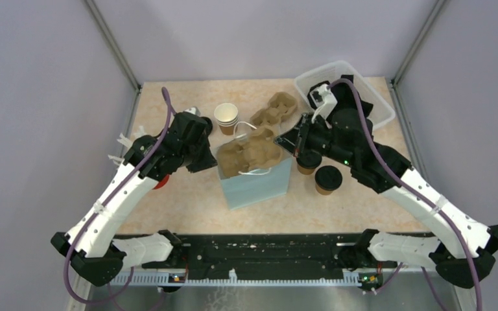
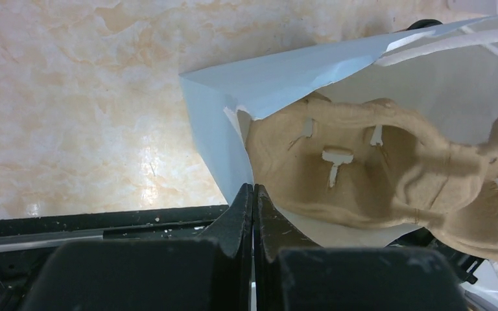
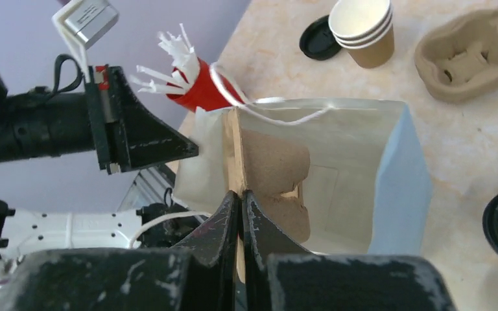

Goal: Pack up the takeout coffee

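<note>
- Bench [image 1: 188, 207] with a beige marbled top carries all the things; the two arm bases sit at its near edge.
- Nearest to the bases is a small kraft-brown paper cup with a round black plastic lid [image 1: 328, 179]. It stands upright on the bench, to the right of the bag.
- A second kraft-brown paper cup with a black lid [image 1: 308, 162] stands just beside it, a little farther back and partly under the right arm. Both lidded cups are outside the bag.
- A light blue paper bag with white string handles [image 1: 259, 188] stands open in the middle of the bench.
- Inside the bag sits a brown two-hole cardboard carrier [image 1: 249, 154].
- The right gripper [image 3: 241, 197] is at the right rim of the bag. Its jaws are pressed together on the thin edge of that carrier.
- The left gripper [image 2: 253, 194] is at the left rim. Its jaws are fully together, with the tips against the paper edge; I cannot tell if they pinch the paper.
- A red cup of white sticks [image 3: 198, 91] stands beyond the left side of the bag.
- Farther back is a stack of open kraft-brown paper cups, white inside [image 1: 226, 116], and a loose black lid [image 3: 321, 37] lies flat just beside it.
- To the right of the stack, a second brown cardboard carrier [image 1: 275, 109] lies on the bench.
- A clear plastic bin [image 1: 321, 70] sits in the far right corner.
</note>
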You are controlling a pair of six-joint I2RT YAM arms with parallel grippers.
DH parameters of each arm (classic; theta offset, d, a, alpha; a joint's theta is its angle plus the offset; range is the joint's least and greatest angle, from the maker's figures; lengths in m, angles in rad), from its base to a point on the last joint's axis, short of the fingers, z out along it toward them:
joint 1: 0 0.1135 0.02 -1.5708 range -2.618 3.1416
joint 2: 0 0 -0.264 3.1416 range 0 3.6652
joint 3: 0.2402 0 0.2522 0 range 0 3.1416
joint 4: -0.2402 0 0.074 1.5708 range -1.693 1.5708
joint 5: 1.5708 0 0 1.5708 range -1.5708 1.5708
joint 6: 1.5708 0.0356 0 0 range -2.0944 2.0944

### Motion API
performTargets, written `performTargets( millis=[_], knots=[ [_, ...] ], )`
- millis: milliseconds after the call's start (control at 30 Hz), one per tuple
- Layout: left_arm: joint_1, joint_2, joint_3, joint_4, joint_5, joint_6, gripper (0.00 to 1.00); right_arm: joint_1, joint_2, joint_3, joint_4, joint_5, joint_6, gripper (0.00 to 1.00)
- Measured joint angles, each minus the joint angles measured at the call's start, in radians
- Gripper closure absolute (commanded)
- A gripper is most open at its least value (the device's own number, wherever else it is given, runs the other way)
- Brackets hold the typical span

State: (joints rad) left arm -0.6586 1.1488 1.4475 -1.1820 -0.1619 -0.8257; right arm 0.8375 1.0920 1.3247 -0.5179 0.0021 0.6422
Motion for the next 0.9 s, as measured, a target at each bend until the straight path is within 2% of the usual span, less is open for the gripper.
performTargets(
  millis=[100,267,567,767,900],
  knots=[
    [0.000,-0.008,-0.003,0.002,0.003,0.000,1.00,0.000,-0.016,-0.026,0.081,-0.060,-0.060,1.00],
    [0.000,-0.010,-0.006,0.005,0.004,0.001,1.00,0.000,0.132,0.112,0.111,-0.109,-0.037,1.00],
    [0.000,-0.014,-0.012,0.014,0.008,0.007,1.00,0.000,0.195,0.168,-0.122,-0.047,0.102,1.00],
    [0.000,-0.014,-0.016,0.020,0.015,0.019,1.00,0.000,0.217,0.183,-0.134,-0.040,0.129,1.00],
    [0.000,-0.014,-0.016,0.023,0.014,0.032,1.00,0.000,0.296,0.272,-0.152,-0.039,0.108,1.00]
  ],
)
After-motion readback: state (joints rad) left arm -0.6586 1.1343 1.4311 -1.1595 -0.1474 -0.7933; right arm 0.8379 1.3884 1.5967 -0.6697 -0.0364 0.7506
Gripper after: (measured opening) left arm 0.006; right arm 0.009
